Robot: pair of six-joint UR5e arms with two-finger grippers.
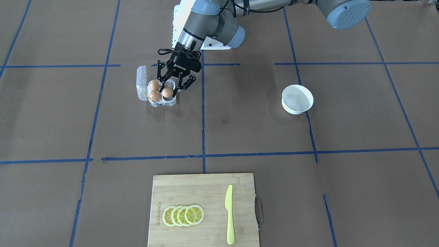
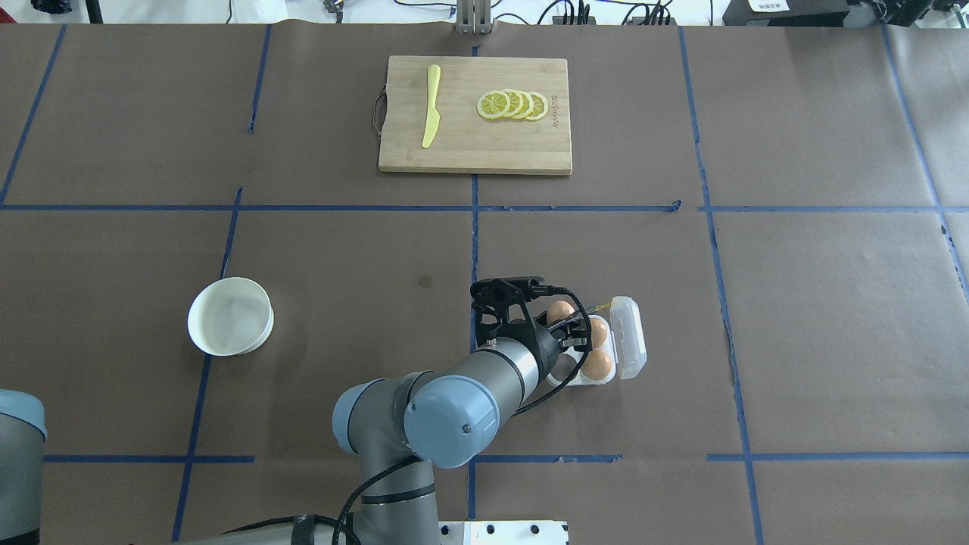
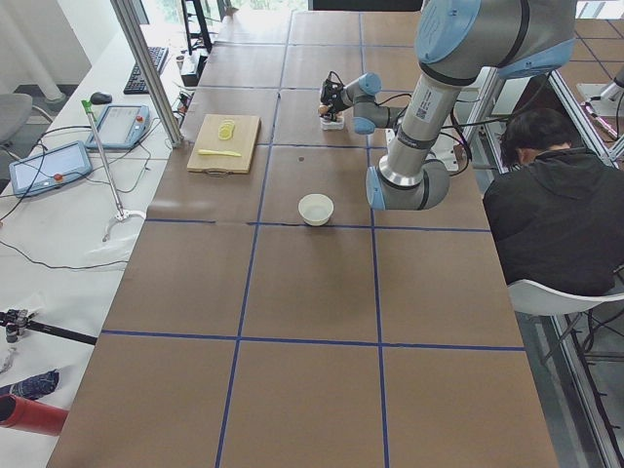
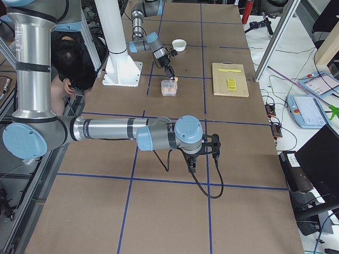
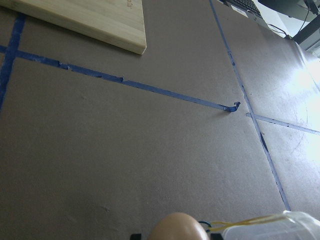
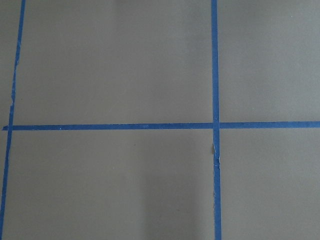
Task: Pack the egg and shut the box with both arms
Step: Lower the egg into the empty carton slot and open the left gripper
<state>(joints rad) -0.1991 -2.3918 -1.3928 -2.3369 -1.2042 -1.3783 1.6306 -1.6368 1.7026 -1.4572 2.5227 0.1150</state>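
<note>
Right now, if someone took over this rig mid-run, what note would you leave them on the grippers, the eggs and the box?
Left gripper: down at the box, fingers either side of the egg, which is over a cup; still gripping it.
Right gripper: hangs over the table, well away from the box; seen only from the side, state unclear.
Done: two eggs in the box, the third still held; white bowl empty.
Left to do: set the held egg in its cup, get the left gripper clear, then fold the open lid shut with both arms.

Partly hidden under left hand (image 1: 168, 91): fourth cup of box (image 1: 141, 80); right hand (image 4: 204, 153) too small.
</note>
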